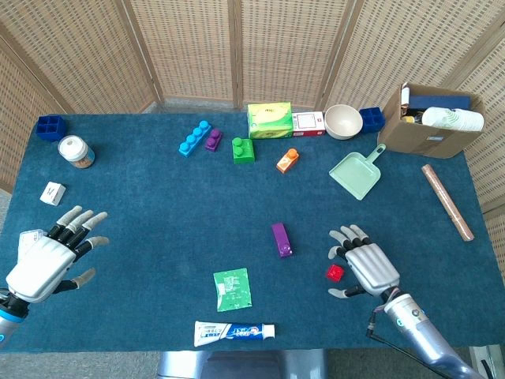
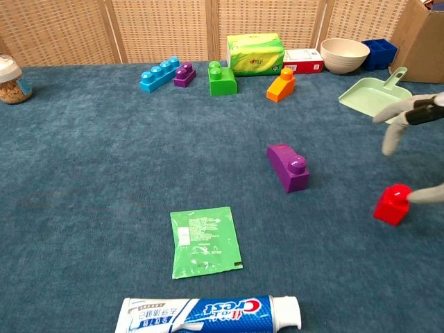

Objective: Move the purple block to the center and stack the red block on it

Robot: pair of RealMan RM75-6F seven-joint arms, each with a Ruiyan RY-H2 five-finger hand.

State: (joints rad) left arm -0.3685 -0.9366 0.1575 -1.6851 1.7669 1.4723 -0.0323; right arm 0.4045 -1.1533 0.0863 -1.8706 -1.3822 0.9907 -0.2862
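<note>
The right hand (image 1: 363, 267), fingers spread and holding nothing, hovers just beside the small red plastic block (image 1: 335, 272), which lies at its thumb side; in the chest view a fingertip (image 2: 423, 196) sits right by the block, contact unclear. Further to that hand's left lies the purple studded block (image 1: 281, 239) on the dark blue tablecloth (image 1: 173, 205). Beyond the hand, further back, rests a pale green dustpan (image 1: 357, 173). The left hand (image 1: 47, 257) is spread too, empty, far off across the table.
</note>
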